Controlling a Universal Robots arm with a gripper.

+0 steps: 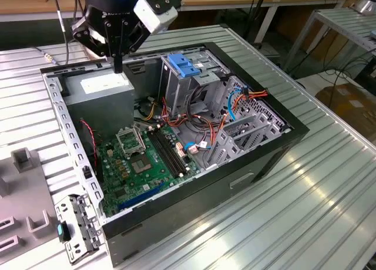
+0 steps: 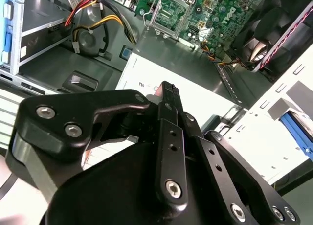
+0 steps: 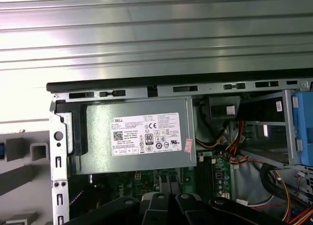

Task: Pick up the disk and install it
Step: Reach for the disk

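My gripper (image 1: 117, 63) hangs over the back corner of an open computer case (image 1: 252, 64), on the exterior view's left. It is just above the grey metal box with a white sticker (image 1: 100, 85). In the second wrist view the black fingers (image 2: 167, 95) press together with nothing between them, over that same box (image 2: 205, 95). Outside the case, a blue-edged piece (image 2: 296, 129) lies by a grey block; I cannot tell whether it is the disk. The tall metal cage with a blue handle (image 1: 187, 66) stands inside the case at the back.
A green motherboard (image 1: 141, 161) lies on the case floor, with red, orange and blue cables (image 1: 235, 97) beside the cage. Grey fixtures (image 1: 26, 158) and a metal bracket (image 1: 76, 226) sit on the ribbed metal table (image 1: 305, 211) at the exterior view's left.
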